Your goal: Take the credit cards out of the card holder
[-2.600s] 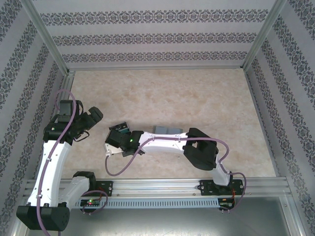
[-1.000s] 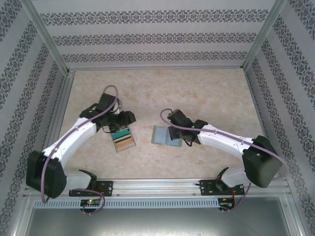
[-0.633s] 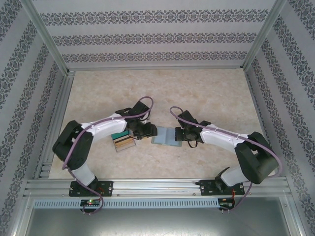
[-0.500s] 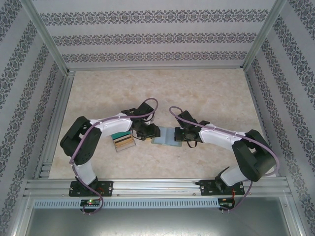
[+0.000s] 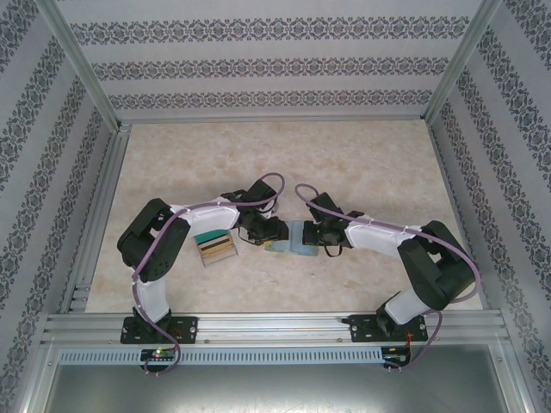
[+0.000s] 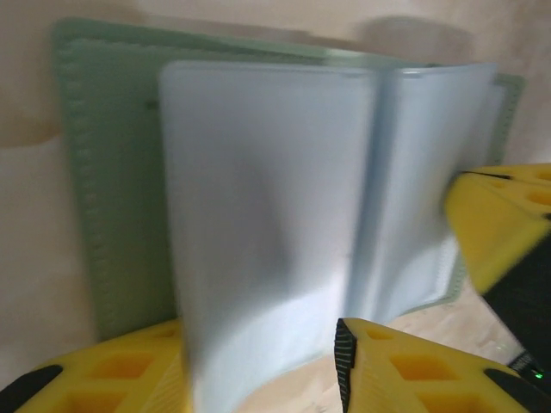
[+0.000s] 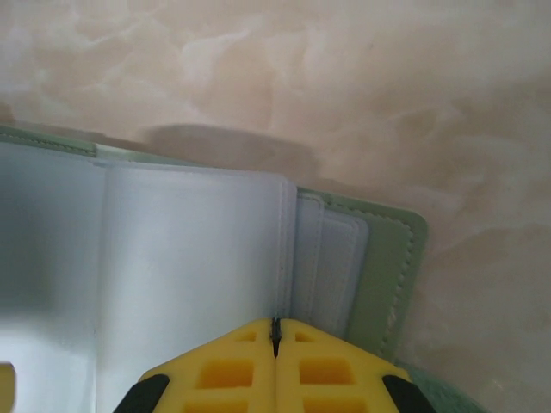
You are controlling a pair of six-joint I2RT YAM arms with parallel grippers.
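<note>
At the near edge a ribbed aluminium rail [image 5: 275,325] carries both white arms, which bend inward and meet about mid-table. Just past the left arm's elbow a clear plastic tray [image 5: 215,246] of staggered cards lies flat, near the holder but apart from it. The card holder [image 5: 291,244] lies opened like a book on the table [image 5: 362,163], between the two grippers.

In the left wrist view the left gripper [image 6: 258,334] has its blocky yellow fingers [image 6: 405,374], hollowed with square recesses, standing apart on either side of a bowed, frosted pale-blue plastic sleeve [image 6: 258,215]. The sleeve fills the gap, and whether the fingers squeeze it I cannot tell. Behind it the matt sage-green cover [image 6: 95,189] shows a stitched border and rounded corners.

The right gripper [image 7: 275,327] has its fingers pressed together with only a thin seam between them, the tips at the sleeve beside the holder's stitched inner pockets.

Beyond, the table is smooth marbled beige, and the walls [image 5: 275,64] carry bands of grey ornamental pattern
</note>
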